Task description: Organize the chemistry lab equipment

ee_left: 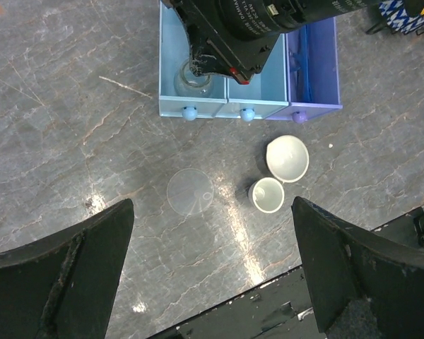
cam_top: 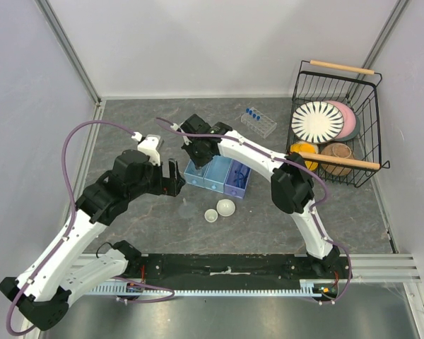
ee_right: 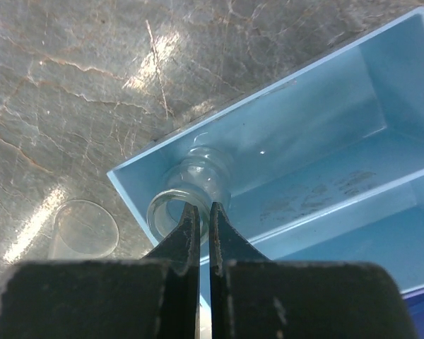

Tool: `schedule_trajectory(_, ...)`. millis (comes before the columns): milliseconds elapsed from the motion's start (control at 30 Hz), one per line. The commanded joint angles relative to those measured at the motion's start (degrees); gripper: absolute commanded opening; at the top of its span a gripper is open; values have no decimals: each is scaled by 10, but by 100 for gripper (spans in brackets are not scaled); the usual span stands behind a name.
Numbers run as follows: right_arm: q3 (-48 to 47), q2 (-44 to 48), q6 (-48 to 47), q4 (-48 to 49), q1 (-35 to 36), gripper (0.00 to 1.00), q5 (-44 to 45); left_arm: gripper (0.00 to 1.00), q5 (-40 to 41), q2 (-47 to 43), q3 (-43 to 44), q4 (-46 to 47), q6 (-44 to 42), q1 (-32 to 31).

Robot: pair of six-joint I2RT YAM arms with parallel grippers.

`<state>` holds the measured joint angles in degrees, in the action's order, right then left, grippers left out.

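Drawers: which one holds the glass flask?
The left-end light-blue drawer holds the glass flask; the other light-blue drawer sits between it and the purple drawer.

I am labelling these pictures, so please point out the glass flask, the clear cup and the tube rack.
glass flask [ee_right: 201, 171]: right wrist view, on its ribbed neck.
clear cup [ee_left: 190, 191]: left wrist view, on its round middle.
tube rack [cam_top: 260, 124]: top view, on its clear body.
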<state>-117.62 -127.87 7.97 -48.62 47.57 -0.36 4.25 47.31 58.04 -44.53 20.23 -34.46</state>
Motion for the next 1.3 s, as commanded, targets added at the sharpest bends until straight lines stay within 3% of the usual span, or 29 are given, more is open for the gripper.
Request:
schedule_trajectory(0, 13, -6, -13, 17, 6, 0, -14, 100, -9, 2, -6, 31, -14, 1)
schedule_trajectory(100, 18, -4, -12, 21, 6, 6, -13, 100, -10, 6, -6, 31, -15, 1)
schedule_trajectory(133, 19, -4, -12, 23, 7, 17, -12, 100, -10, 8, -6, 32, -15, 0)
schedule_trajectory(233, 20, 0, -11, 23, 6, 29, -9, 100, -11, 10, -5, 32, -15, 0)
schedule_trajectory(333, 24, 6, -10, 26, 6, 35, -3, 100, -10, 9, -7, 32, -13, 1)
schedule_trajectory(633, 21, 58, 1, 38, 6, 39, 47, 100, -13, 10, -11, 32, -10, 1)
schedule_trajectory(933, 60, 176, 9, 41, 23, 40, 72, 100, -14, 20, -14, 36, -5, 0)
schedule_trajectory(1100, 192, 275, 27, 67, 65, 44, 87, 100, -11, 15, -9, 35, -3, 1)
schedule_trajectory(1267, 337, 354, 68, 153, 99, 46, 54, 100, -4, -30, 5, 34, -2, 1)
